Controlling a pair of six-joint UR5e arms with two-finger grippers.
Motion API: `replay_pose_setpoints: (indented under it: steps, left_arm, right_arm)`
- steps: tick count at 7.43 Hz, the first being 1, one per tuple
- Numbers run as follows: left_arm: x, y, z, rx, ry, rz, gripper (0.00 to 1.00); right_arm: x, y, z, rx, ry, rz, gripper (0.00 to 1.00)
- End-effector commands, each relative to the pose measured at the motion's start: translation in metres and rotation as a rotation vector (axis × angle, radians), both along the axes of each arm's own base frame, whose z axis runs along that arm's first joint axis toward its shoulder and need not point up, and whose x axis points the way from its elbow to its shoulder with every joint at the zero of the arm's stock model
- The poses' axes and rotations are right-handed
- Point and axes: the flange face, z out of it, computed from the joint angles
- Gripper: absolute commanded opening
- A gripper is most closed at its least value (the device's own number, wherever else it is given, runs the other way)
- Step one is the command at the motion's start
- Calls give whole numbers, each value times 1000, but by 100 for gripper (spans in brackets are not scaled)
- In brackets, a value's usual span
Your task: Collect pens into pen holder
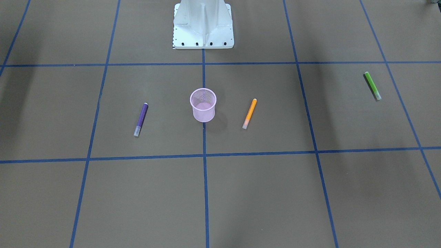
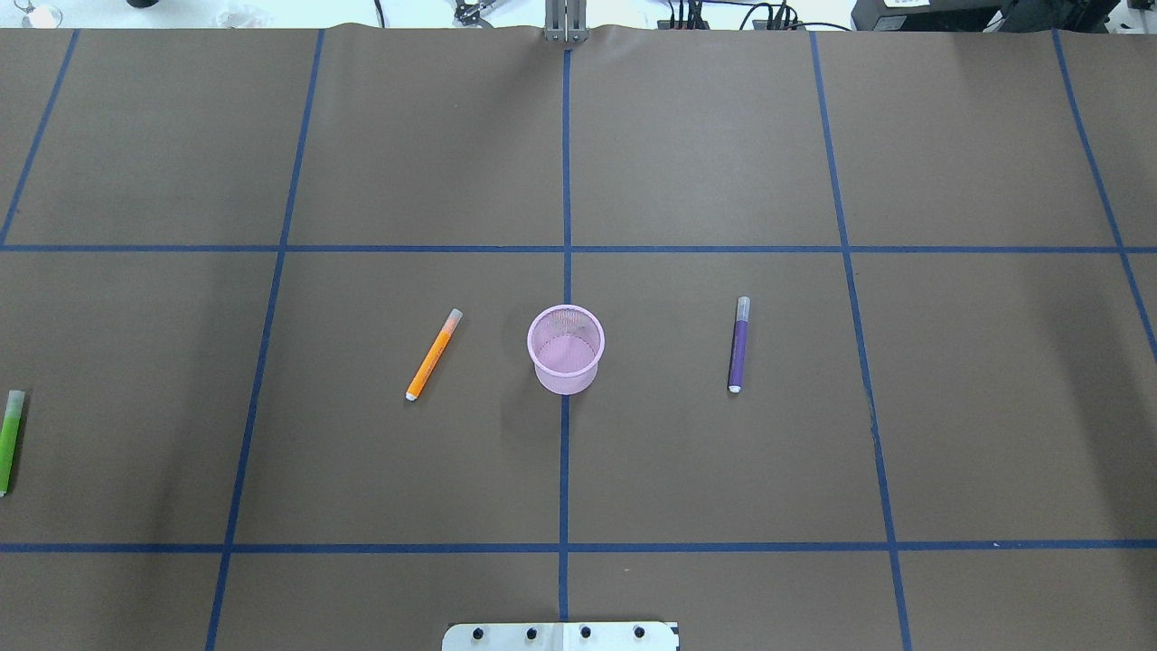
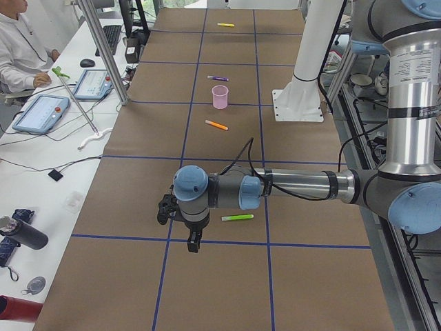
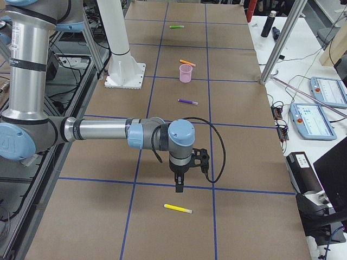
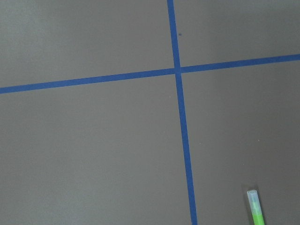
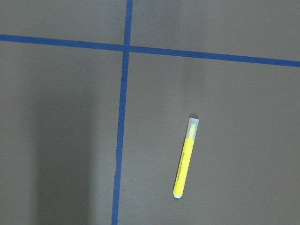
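Observation:
The pink mesh pen holder (image 1: 204, 113) stands upright and empty at the table's middle (image 2: 566, 366). The orange pen (image 2: 433, 354) lies to its left and the purple pen (image 2: 738, 344) to its right. The green pen (image 2: 9, 441) lies at the far left edge, beside my left gripper (image 3: 195, 245), which hangs above the table. The yellow pen (image 4: 178, 208) lies at the far right end, just past my right gripper (image 4: 179, 187), and shows in the right wrist view (image 6: 185, 157). I cannot tell whether either gripper is open or shut.
The robot's white base (image 1: 203, 27) stands at the table's near edge, in front of the holder. Blue tape lines (image 2: 565, 249) grid the brown table. A desk with tablets (image 3: 41, 114) and a seated person runs along the far side.

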Motion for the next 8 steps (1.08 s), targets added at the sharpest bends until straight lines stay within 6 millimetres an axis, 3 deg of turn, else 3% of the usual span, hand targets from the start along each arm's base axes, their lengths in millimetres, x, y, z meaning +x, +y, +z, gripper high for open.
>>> replay_pose_setpoints:
  steps: [1,5,6,8]
  left_arm:
    - [0,2,-1,42,1,0,100]
    - [0,-8,-23,97,-4,-10,100]
    - [-1,-14,-33,117,-5,-11,100]
    - [-1,-41,-75,211,-3,-7,100]
  right_arm:
    - [0,-2,-3,9,-1,-3,100]
    - [1,-14,-60,153,11,2,100]
    - [1,-18,-58,201,14,2,100]
    - [1,-23,-27,172,4,4,100]
